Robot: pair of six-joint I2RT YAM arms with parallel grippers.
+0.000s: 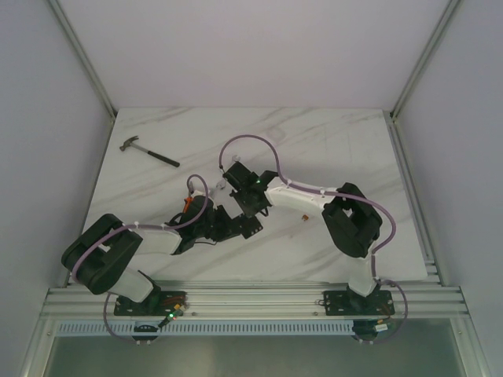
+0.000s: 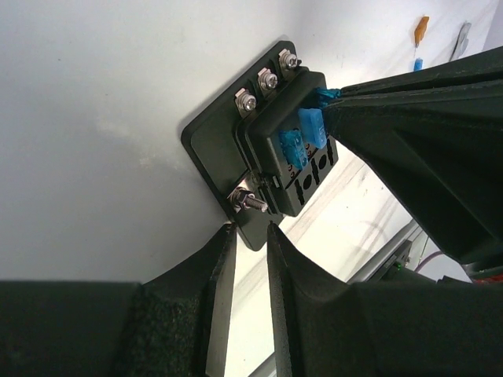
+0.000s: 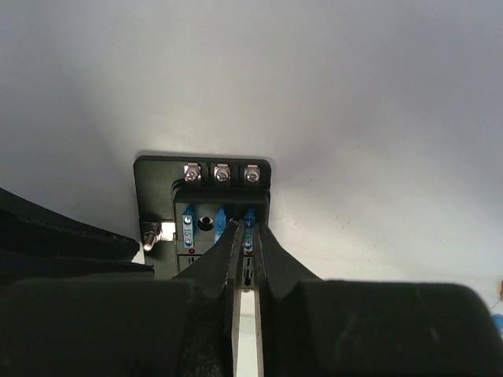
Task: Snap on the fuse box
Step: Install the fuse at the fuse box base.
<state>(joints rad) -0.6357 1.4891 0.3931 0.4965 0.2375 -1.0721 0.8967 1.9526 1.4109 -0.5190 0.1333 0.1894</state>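
Fuse box (image 3: 201, 206), black, lies flat on the white marble table (image 1: 330, 149) near its middle, where the two arms meet. Left gripper (image 2: 249, 236) has its fingers closed on the near corner of the box's base plate, steadying it. Right gripper (image 3: 247, 229) has its fingers almost together, pinching the rightmost fuse (image 3: 250, 218) in its slot.

Progress, as a judgement: the work looks partly done. Three blue fuses (image 3: 188, 225) stand in the far row, the third being pressed home, while the nearer slots appear empty. One loose amber fuse (image 2: 422, 27) and one loose blue fuse (image 2: 419, 63) lie on the table to the right, well apart from the box, and probably go in next.

Counts: one fuse box, three seated blue fuses, two loose fuses, three screws (image 3: 222, 173) along the far edge, one side stud (image 3: 153, 235), one hammer (image 1: 149, 153) at far left.
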